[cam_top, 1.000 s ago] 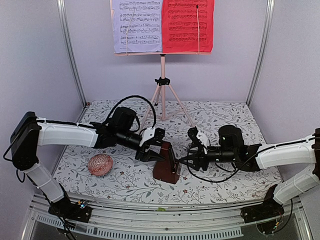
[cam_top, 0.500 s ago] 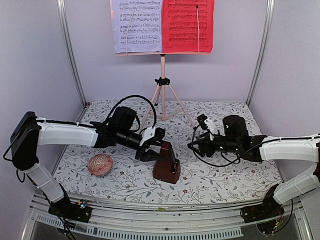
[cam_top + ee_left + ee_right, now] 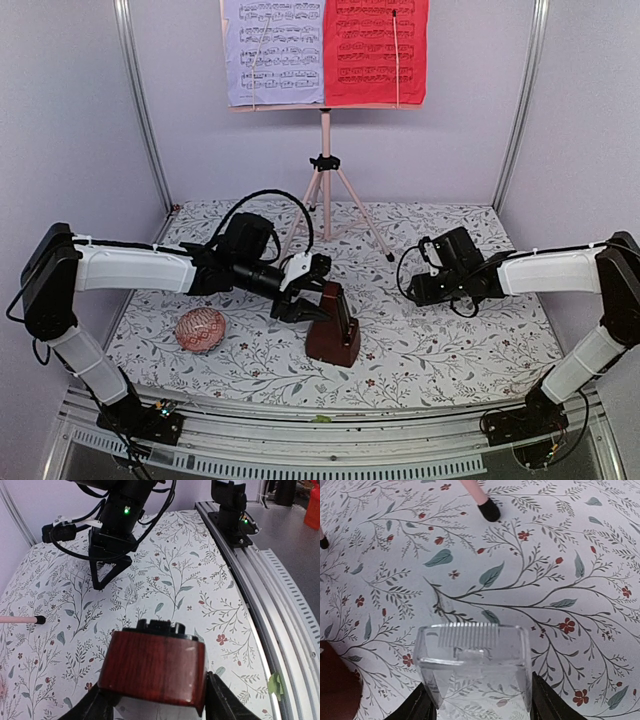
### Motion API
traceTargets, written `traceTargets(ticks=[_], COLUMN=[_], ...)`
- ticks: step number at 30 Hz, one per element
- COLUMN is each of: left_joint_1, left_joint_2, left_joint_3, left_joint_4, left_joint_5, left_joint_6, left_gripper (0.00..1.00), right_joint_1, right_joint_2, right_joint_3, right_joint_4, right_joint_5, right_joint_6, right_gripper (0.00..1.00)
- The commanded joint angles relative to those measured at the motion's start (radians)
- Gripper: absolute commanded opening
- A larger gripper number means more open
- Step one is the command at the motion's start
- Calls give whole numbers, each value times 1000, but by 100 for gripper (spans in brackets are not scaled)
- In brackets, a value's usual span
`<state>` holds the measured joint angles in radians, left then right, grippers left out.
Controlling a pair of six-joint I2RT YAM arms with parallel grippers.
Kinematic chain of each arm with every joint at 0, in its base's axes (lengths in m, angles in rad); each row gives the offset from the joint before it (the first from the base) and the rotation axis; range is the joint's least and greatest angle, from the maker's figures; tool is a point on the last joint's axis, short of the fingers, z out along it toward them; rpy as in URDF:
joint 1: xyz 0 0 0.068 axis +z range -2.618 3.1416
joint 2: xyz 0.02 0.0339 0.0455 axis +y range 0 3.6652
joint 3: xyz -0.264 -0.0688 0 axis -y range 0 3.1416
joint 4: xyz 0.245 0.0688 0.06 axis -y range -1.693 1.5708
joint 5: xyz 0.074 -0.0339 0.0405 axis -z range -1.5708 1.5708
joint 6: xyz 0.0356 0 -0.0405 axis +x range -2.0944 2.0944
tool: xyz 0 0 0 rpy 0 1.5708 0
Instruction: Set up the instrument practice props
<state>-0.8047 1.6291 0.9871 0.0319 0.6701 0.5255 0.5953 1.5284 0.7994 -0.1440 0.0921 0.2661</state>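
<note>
The metronome (image 3: 333,325) stands on the mat (image 3: 450,350), at 6 o'clock from the stand (image 3: 325,160), with the left gripper (image 3: 310,292) clamped on its top. The right gripper (image 3: 476,705) has moved away to 3 o'clock and holds a clear cover (image 3: 472,665), so I judge the metronome is now uncovered.

Both arms reach inward, left tool (image 3: 157,705) and right tool (image 3: 479,701) each clamped.
</note>
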Motion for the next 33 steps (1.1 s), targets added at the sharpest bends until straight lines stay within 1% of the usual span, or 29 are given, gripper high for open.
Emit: traceTargets(ticks=[1, 5, 10, 15, 19, 23, 31, 33], left_joint_1=[-4, -7, -10, -13, -17, -22, -42, -48], left_joint_2=[9, 9, 7, 5, 7, 17, 57, 55], left_joint_3=[4, 4, 1, -1, -1, 6, 31, 21], left_joint_4=[-20, -18, -15, -15, -15, -15, -27, -14], left_joint_5=[-32, -36, -44, -50, -52, -53, -68, -79], left_joint_6=[1, -2, -4, -7, -8, -21, -114, -136], left_gripper=[0, 0, 0, 0, 0, 0, 0, 0], right_joint_1=[-42, -65, -89, -94, -94, -94, -94, -93], right_joint_2=[45, 96, 148, 152, 143, 127, 70, 36], right_joint_3=[28, 23, 1, -26, -49, -65, -79, -87], right_joint_4=[-47, -11, 44, 86, 110, 121, 142, 158], right_joint_5=[85, 92, 84, 93, 96, 92, 57, 38], right_joint_6=[74, 92, 128, 165, 187, 193, 173, 148], right_gripper=[22, 28, 31, 35, 40, 51, 83, 87])
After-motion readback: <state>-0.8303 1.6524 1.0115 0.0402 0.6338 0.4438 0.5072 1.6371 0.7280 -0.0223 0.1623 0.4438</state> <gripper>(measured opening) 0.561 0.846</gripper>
